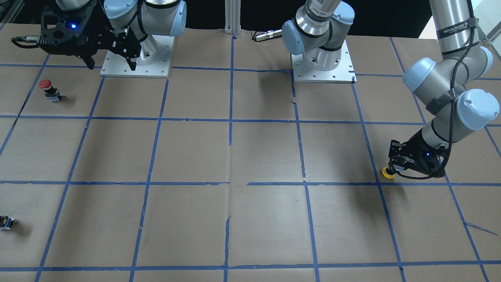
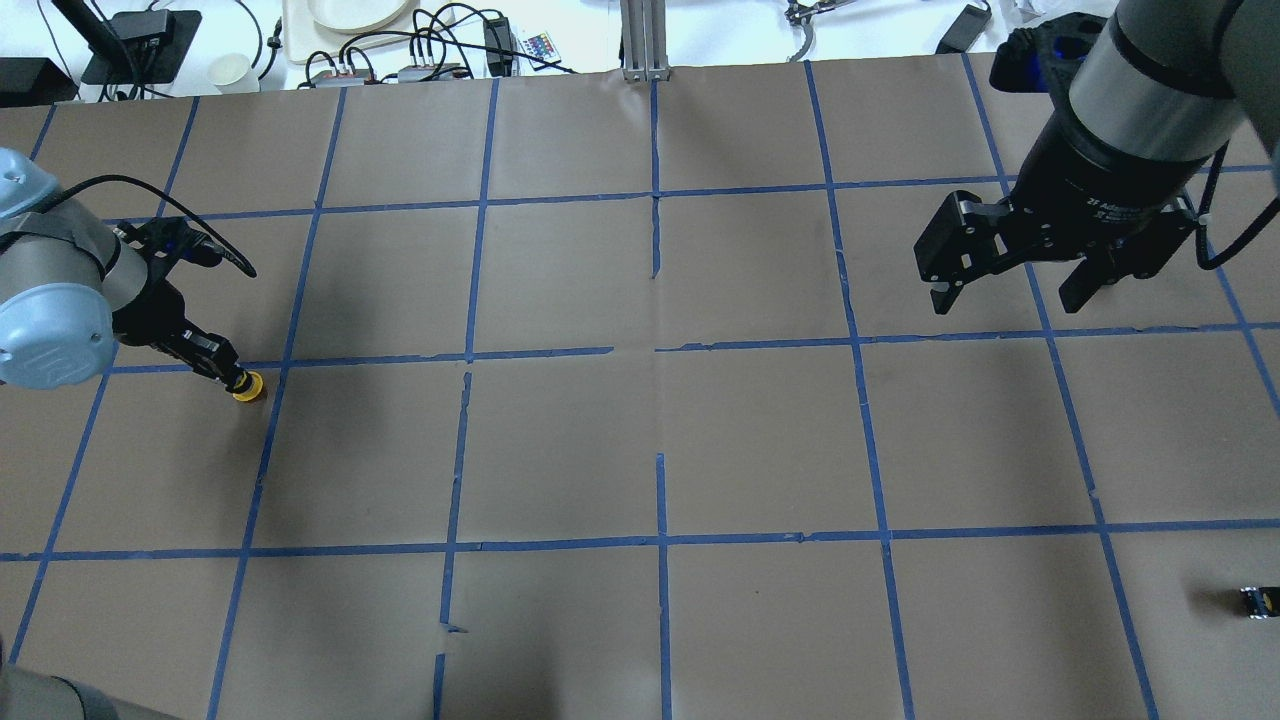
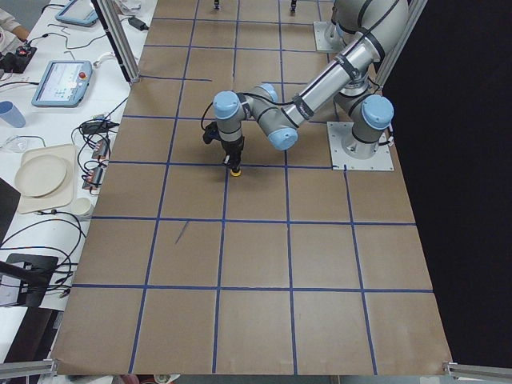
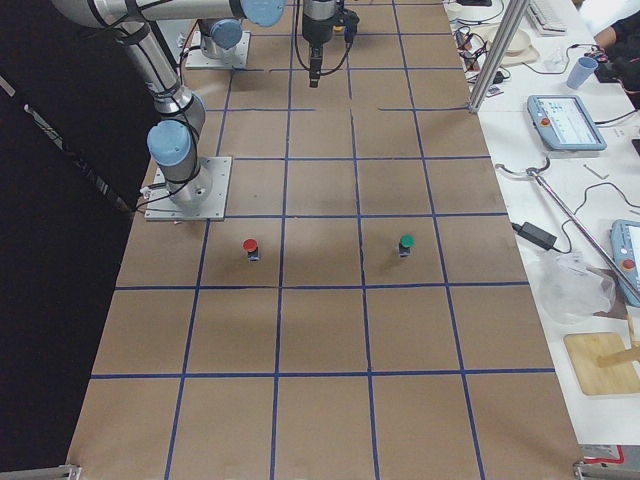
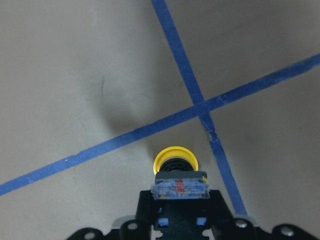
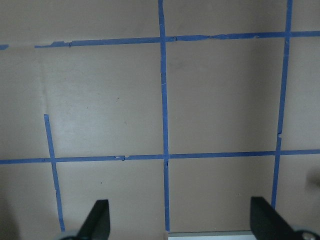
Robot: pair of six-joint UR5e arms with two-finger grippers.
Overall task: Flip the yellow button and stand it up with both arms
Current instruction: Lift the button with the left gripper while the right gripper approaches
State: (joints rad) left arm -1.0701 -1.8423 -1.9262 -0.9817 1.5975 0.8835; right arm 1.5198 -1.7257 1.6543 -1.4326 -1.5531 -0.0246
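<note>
The yellow button (image 1: 388,172) is held at the table's left end, beside a crossing of blue tape lines. My left gripper (image 1: 395,167) is shut on its boxy contact block, with the yellow cap (image 5: 175,159) pointing down at the paper. It also shows in the overhead view (image 2: 248,387) and the exterior left view (image 3: 234,169). I cannot tell whether the cap touches the table. My right gripper (image 2: 1008,300) is open and empty, high above the table on the right, far from the button. Its fingers (image 6: 98,219) frame bare paper.
A red-capped button (image 1: 47,88) stands near the right arm's base plate (image 1: 156,66). A green-capped button (image 4: 405,243) stands further out. The tiny dark block (image 2: 1258,600) at the right edge is one of these buttons, partly out of view. Blue tape grids the brown paper table.
</note>
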